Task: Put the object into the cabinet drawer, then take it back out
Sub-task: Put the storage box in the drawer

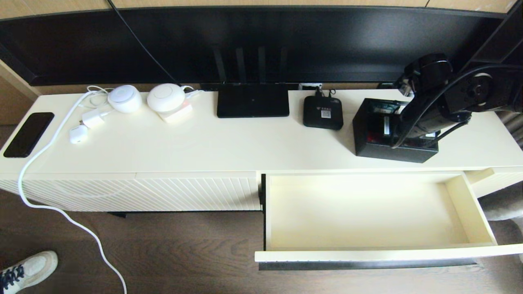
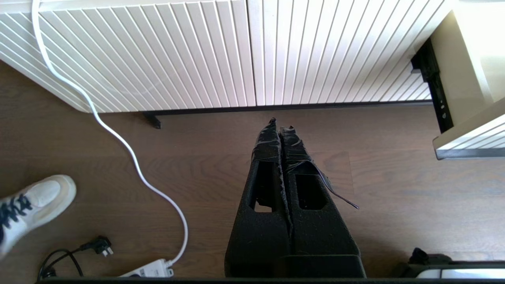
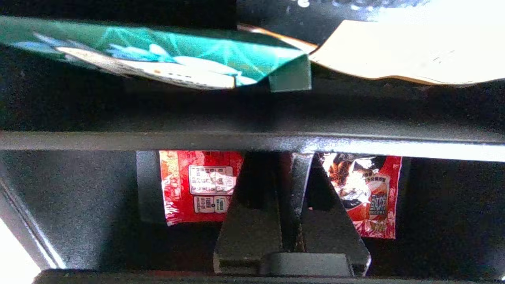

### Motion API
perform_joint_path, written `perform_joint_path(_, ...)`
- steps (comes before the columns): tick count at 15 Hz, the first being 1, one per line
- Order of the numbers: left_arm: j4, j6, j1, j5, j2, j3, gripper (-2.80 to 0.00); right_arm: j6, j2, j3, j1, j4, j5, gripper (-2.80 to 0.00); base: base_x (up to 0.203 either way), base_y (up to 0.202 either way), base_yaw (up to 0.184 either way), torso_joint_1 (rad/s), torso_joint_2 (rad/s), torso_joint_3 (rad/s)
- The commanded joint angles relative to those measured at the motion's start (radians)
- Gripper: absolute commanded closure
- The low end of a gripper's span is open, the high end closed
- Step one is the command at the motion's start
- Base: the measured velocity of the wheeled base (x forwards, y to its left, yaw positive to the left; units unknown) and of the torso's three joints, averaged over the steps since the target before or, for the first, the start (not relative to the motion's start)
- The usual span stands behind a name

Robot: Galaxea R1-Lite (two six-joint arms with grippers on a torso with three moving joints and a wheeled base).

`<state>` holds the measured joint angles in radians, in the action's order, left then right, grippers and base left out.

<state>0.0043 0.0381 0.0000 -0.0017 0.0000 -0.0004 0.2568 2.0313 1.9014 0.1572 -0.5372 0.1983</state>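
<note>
Right wrist view, right claw [image 3: 290,165] inside organizer box [image 1: 369,143], pinching its divider wall (drawer [image 1: 367,208] open)

Head camera is looking down from high and far back, taking in the whole cabinet top [image 1: 184,151] and the open drawer [image 1: 367,212]. Left wrist camera is hanging low, facing the floor [image 2: 394,197] — sharing the ribbed front [image 2: 158,51] and drawer corner. Right wrist camera is sitting very close — peering inside the organizer box [image 3: 252,140].
</note>
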Motion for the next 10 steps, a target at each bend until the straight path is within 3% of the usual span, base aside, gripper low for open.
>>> perform_joint_path(1, 0.0, 0.0, 0.0, 0.0, 0.001, 0.0, 0.0, 0.0, -0.025, -0.017, 0.002, -0.007, 0.001, 0.0, 0.0, 0.0, 0.0, 0.0, 0.0, 0.0)
perform_joint_path(7, 0.0, 0.0, 0.0, 0.0, 0.0, 0.0, 0.0, -0.022, -0.194, -0.122, 0.01, -0.006, 0.001, 0.0, 0.0, 0.0, 0.0, 0.0, 0.0, 0.0)
perform_joint_path(10, 0.0, 0.0, 0.0, 0.0, 0.001, -0.001, 0.0, -0.039, -0.32, -0.255, 0.034, -0.006, 0.0, 0.0, 0.0, 0.0, 0.0, 0.0, 0.0, 0.0)
